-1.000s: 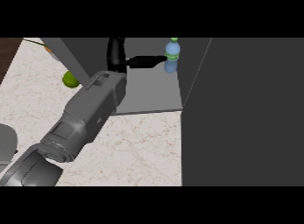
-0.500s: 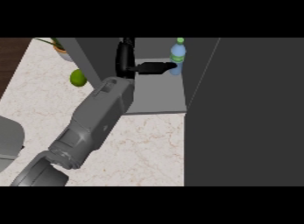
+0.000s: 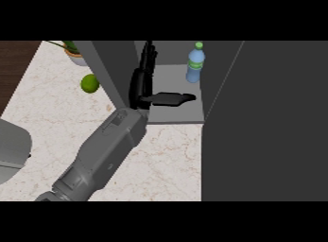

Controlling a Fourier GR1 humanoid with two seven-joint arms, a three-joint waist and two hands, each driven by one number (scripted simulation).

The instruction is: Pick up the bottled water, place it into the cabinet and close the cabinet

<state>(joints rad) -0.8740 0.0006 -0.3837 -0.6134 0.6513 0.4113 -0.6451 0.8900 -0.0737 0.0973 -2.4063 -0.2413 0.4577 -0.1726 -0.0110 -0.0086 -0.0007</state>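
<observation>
The bottled water (image 3: 195, 64), light blue with a green label and a green cap, stands upright at the back of the open cabinet (image 3: 173, 116), on its light grey floor. My left hand (image 3: 142, 85) is inside the cabinet's mouth, below and left of the bottle and apart from it. Its fingers are straight along the cabinet's left wall, and the thumb (image 3: 173, 98) sticks out to the right. The hand is open and holds nothing. My right hand does not show.
The cabinet's dark door (image 3: 278, 123) stands open and fills the right side. A green lime (image 3: 90, 83) and a potted plant (image 3: 72, 51) sit on the marble counter (image 3: 55, 118) left of the cabinet. A grey rounded shape (image 3: 2, 151) is at the left edge.
My left hand has let go of the bottle and drawn back from it toward the cabinet's front. The bottle stays upright inside.
</observation>
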